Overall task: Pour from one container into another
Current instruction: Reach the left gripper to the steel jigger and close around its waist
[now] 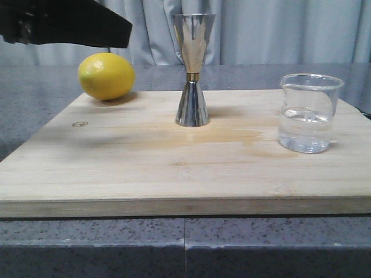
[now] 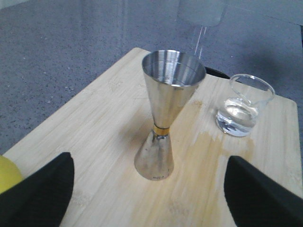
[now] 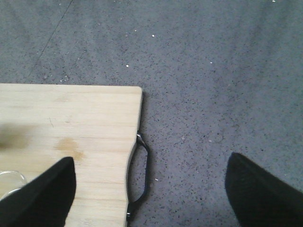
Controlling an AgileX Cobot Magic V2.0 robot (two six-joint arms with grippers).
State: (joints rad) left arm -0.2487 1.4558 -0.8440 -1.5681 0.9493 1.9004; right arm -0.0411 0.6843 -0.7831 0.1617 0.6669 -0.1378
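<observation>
The clear glass beaker [image 1: 308, 113], about a third full of clear liquid, stands upright on the right of the wooden board [image 1: 116, 168]. The steel jigger [image 1: 193, 69] with a gold band stands upright at the board's middle. In the left wrist view my left gripper [image 2: 149, 158] is open wide above the board. The jigger [image 2: 163, 109] stands between and beyond its fingers, untouched, and the beaker [image 2: 242, 111] is farther off. My right gripper [image 3: 151, 157] is open over the board's right edge, holding nothing. Only the beaker's rim [image 3: 9, 182] shows beside one finger.
A yellow lemon [image 1: 106, 76] lies at the board's back left corner. My left arm [image 1: 69, 23] hangs dark over it. A damp stain [image 1: 232, 136] marks the wood between jigger and beaker. A black handle [image 3: 142, 175] sits on the board's right edge. Grey stone counter surrounds the board.
</observation>
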